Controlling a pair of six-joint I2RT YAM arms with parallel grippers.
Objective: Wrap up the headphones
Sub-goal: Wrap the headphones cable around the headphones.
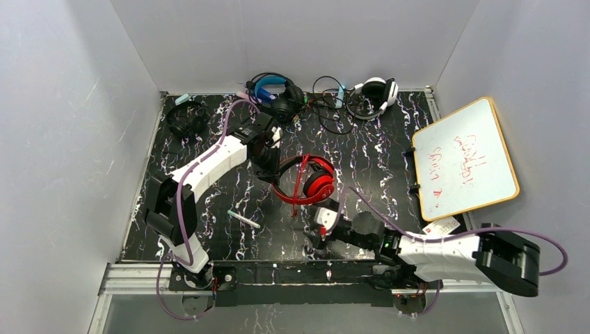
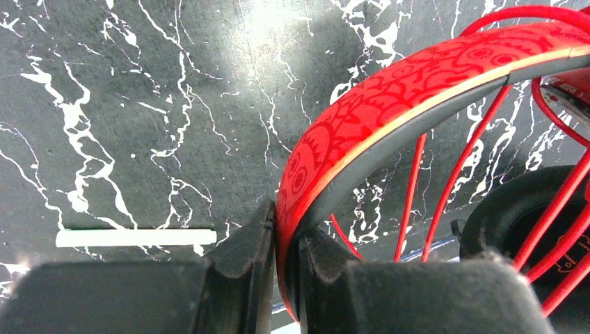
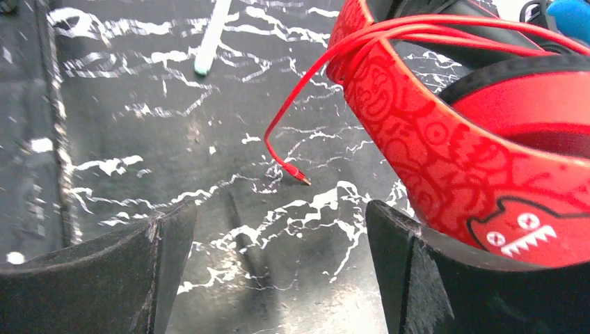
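The left gripper (image 2: 284, 233) is squeezing its fingers hard onto the headband (image 2: 389, 90) of the red headphones (image 1: 309, 179), which are held up above mid-table. The right gripper (image 3: 278, 229) is hanging low just beside them with its fingers spread wide and nothing in between. The red cable (image 3: 417, 22) is crossing the band in several strands, and the loose tail with the plug (image 3: 300, 177) is dangling above the table (image 3: 139, 125) right ahead of those spread fingers.

So I'm guessing we're finishing the wrap. The right one needs to be pinching that skinny tail near the plug and looping it round without snagging the strands. A white pen (image 1: 243, 219) is lying nearby and a whiteboard (image 1: 465, 158) is leaning off right. The other headphone pairs (image 1: 275, 94) are sitting tangled at the back, well apart and not blocking anything.
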